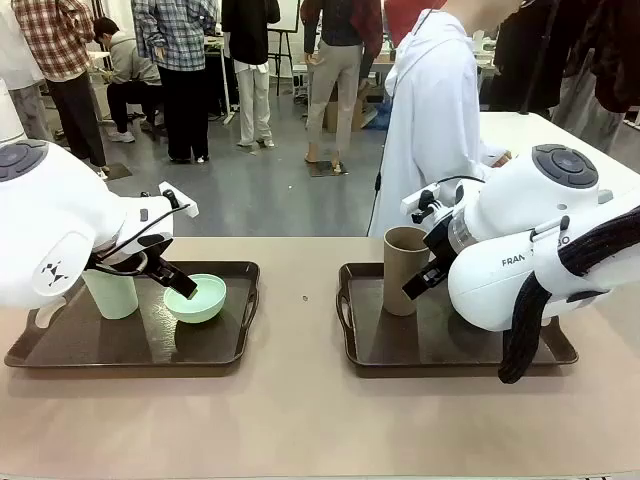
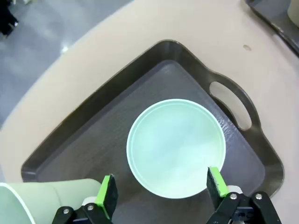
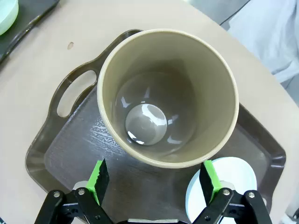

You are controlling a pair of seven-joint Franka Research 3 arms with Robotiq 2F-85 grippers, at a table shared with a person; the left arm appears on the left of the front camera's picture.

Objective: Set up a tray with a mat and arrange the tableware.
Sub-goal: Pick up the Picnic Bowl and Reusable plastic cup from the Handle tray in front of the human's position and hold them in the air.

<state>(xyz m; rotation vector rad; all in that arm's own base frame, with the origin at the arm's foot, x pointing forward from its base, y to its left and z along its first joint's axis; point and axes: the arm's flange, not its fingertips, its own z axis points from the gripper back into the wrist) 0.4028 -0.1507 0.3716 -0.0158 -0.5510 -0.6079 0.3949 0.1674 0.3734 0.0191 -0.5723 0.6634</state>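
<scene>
A: Behind the big tan table (image 1: 300, 420), people stand around on a grey floor. One person in a white coat (image 1: 435, 120) stands at the far side. What is the left claw (image 2: 161, 184) doing?

B: Its two green fingers are wide apart. It holds nothing.

A: Where is the pale green bowl (image 2: 175, 147)?

B: Right in front of that claw, across the gap between its fingers. One finger pad is at the bowl's edge. I cannot tell if it touches. The bowl sits on the left tray (image 2: 117, 116).

A: And the pale green cup (image 2: 51, 200)?

B: Just beside the claw, on the outer side of its other finger. It stands on the same dark tray.

A: What about the right claw (image 3: 154, 179)?

B: Wide apart too, with nothing in it. The brown cup (image 3: 168, 93) stands right in front of it, mouth up, and you can look down inside.

A: Does the claw touch the cup?

B: It is very near, but I cannot tell.

A: Where is the light blue bowl (image 3: 233, 175)?

B: Close beside one finger of the right claw, partly hidden behind its green pad. It sits on the right tray (image 3: 70, 158) with the brown cup.

A: Are the two trays close?

B: No, they lie apart, with bare table between them.
</scene>
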